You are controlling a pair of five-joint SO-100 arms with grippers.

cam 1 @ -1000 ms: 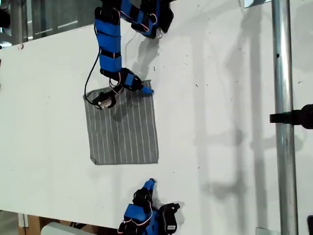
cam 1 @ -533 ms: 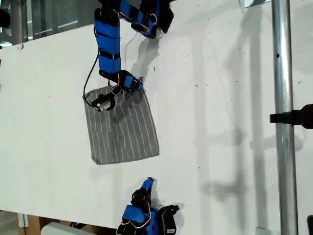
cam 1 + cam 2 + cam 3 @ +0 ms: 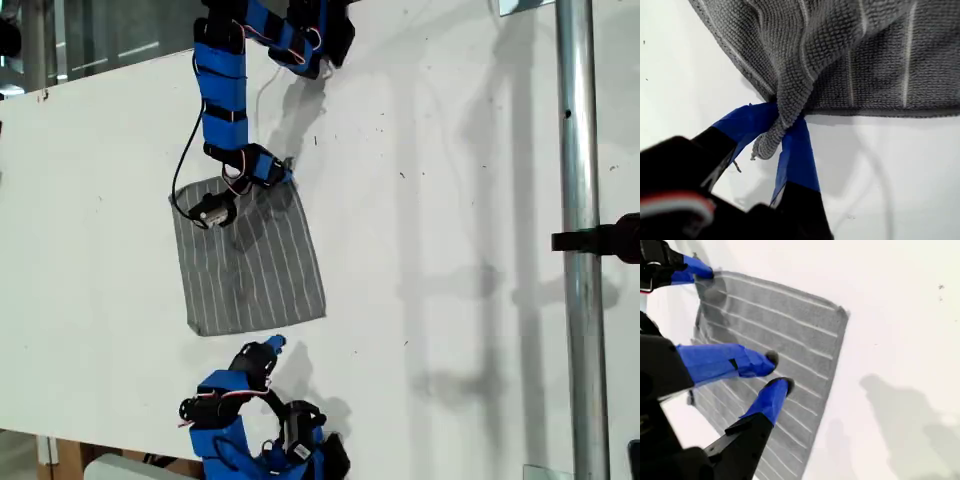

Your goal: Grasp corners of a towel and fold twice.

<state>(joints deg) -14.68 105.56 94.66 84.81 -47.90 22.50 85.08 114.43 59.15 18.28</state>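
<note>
The grey white-striped towel lies on the white table, slightly skewed. My first gripper reaches in from the exterior view's top and is shut on the towel's far corner, which bunches up between its blue fingers. My second gripper comes from the exterior view's bottom and sits just off the towel's near edge. In the second wrist view its blue fingertips stand a little apart over the towel with nothing between them. The first gripper shows there at the towel's far corner.
A metal pole with a black clamp stands at the exterior view's right. A black cable hangs beside the first arm. The table's near edge runs along the exterior view's bottom, by the second arm's base.
The second arm swung from the exterior view's bottom middle toward the towel's near edge. The first gripper drew its corner inward, and the towel skewed.
</note>
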